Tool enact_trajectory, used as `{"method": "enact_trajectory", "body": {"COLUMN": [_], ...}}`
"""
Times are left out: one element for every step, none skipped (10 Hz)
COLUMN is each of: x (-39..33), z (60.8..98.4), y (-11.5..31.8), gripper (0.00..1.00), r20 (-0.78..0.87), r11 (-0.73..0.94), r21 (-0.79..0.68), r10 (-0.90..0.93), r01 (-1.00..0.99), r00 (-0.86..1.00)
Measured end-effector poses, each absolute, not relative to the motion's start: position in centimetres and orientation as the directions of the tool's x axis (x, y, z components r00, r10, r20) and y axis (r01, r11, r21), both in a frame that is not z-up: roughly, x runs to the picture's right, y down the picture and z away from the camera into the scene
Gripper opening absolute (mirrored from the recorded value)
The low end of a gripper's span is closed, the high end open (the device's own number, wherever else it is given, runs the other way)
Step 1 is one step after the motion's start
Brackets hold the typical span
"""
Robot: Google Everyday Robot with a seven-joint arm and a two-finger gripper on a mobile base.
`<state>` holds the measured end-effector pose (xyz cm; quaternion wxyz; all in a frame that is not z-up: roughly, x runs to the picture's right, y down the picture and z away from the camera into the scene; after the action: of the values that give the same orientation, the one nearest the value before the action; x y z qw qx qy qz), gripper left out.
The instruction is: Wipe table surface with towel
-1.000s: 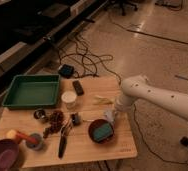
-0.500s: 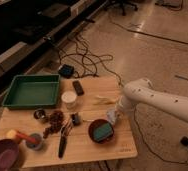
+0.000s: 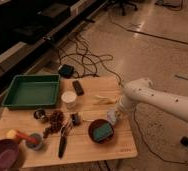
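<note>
The table surface (image 3: 89, 152) is a pale wooden top in the middle of the camera view, crowded with small items. My white arm reaches in from the right and bends down to the table's right side. The gripper (image 3: 114, 118) points down there, just right of a dark bowl holding a teal block (image 3: 101, 132). A small pale towel (image 3: 110, 116) sits bunched at the gripper's tip, against the wood, and the gripper is shut on it. The fingers themselves are hidden behind the wrist.
A green tray (image 3: 31, 91) fills the back left corner, with a white cup (image 3: 69, 100) and a dark flat bar (image 3: 78, 87) beside it. Further forward are a purple bowl (image 3: 4, 155), a black utensil (image 3: 63, 142) and a brown cluster (image 3: 54, 120). Cables (image 3: 84, 57) trail on the floor behind.
The arm's elbow has shifted slightly to the right. The gripper stays at the same spot by the dark bowl, and nothing on the table has moved.
</note>
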<state>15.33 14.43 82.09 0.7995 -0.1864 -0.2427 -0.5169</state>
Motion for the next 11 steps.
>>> {"method": "enact_trajectory", "body": {"x": [15.6,15.8,16.2,16.4,16.8,17.0,17.1,17.4,17.9,18.5,18.9], "z": [83.0,84.0,85.2,85.6,86.0,86.3,86.9,87.6,88.3,89.4,90.6], "y": [14.6,14.8,14.8,14.8,14.7,14.7,14.4,14.0,13.6,13.0,12.4], "gripper": [0.00,0.00,0.00,0.00,0.00,0.00,0.00,0.00,0.00,0.00,0.00], "r20": [0.573,0.564,0.549,0.542,0.534,0.524,0.507,0.496,0.488,0.482,0.481], "r11": [0.400,0.403,0.406,0.408,0.410,0.410,0.403,0.401,0.398,0.400,0.406], "r21": [-0.043,-0.037,-0.016,-0.005,0.009,0.020,0.033,0.036,0.034,0.027,0.018], "r10": [-0.741,-0.747,-0.760,-0.766,-0.773,-0.781,-0.795,-0.803,-0.807,-0.808,-0.805], "r01": [0.915,0.914,0.914,0.913,0.912,0.912,0.914,0.916,0.917,0.916,0.914], "r00": [0.351,0.352,0.347,0.345,0.343,0.339,0.332,0.332,0.333,0.339,0.348]}}
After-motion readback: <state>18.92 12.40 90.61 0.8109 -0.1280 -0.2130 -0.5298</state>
